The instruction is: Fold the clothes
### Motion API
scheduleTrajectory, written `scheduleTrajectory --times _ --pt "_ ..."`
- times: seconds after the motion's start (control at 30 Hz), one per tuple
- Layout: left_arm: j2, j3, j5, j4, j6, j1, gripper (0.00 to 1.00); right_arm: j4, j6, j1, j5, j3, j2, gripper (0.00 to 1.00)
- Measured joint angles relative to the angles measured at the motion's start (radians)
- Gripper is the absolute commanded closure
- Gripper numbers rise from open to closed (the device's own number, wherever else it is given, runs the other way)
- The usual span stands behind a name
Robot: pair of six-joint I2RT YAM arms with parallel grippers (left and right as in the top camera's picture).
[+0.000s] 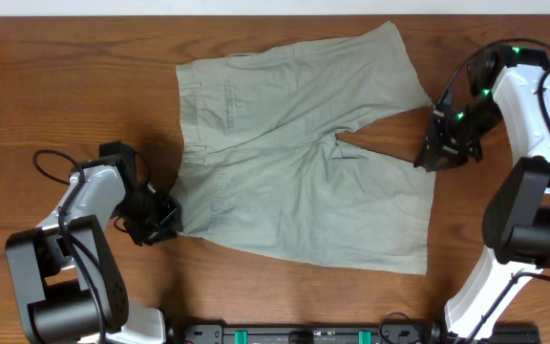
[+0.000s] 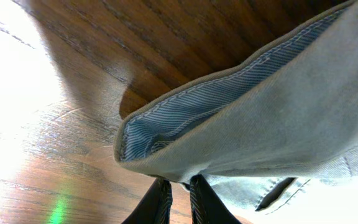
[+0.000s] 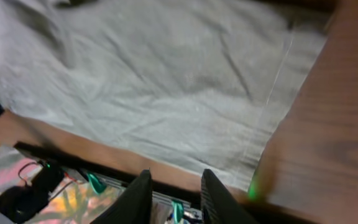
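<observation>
Nearest me, my left gripper (image 1: 167, 218) sits low toward the table's (image 1: 55, 86) near-left corner. Its fingers (image 2: 160, 200) are clenched on the near end of the waistband (image 1: 191, 143), which lifts off the wood and shows its striped lining (image 2: 185, 112). The khaki shorts (image 1: 294, 172) lie flat across the middle, long axis left to right, waistband left and both legs pointing right; the far leg reaches close to the far edge. Bare wood lies wide on the left, narrower on the right. Farther off, my right gripper (image 1: 439, 151) hangs by the notch between the legs, wrist bent down, fingers (image 3: 138, 196) parted, holding nothing.
</observation>
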Motion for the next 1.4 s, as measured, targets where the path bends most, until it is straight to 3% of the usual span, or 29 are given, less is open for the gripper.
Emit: scheduleTrajectory --times 0.17,0.3,0.43,0.5,0.67,0.83,1.23,1.3,1.4 --pt "0.000 0.000 0.000 0.000 0.018 0.000 0.85 0.060 0.012 0.001 0.041 -0.163 -0.158 0.69" --pt "0.000 0.000 0.000 0.002 0.022 0.000 0.84 0.167 0.095 0.001 0.089 -0.339 -0.412 0.46" --pt "0.000 -0.001 0.000 0.002 0.029 0.000 0.83 0.244 0.237 0.002 0.130 -0.563 -0.652 0.35" --pt "0.000 -0.002 0.000 0.003 0.033 0.000 0.83 0.273 0.322 0.001 0.138 -0.667 -0.706 0.35" --pt "0.000 -0.003 0.000 0.012 0.036 0.000 0.83 0.411 0.491 0.002 0.103 -0.969 -0.713 0.38" --pt "0.000 -0.003 0.000 0.012 0.037 0.000 0.83 0.560 0.545 0.002 0.054 -1.130 -0.684 0.42" --pt "0.000 -0.003 0.000 0.011 0.037 0.000 0.83 0.725 0.622 0.002 0.057 -1.150 -0.653 0.66" --pt "0.000 -0.003 0.000 0.011 0.037 0.000 0.83 0.722 0.629 0.002 0.066 -1.151 -0.653 0.79" --pt "0.000 -0.003 0.000 0.011 0.037 0.000 0.83 0.720 0.639 0.002 0.076 -1.151 -0.653 0.90"
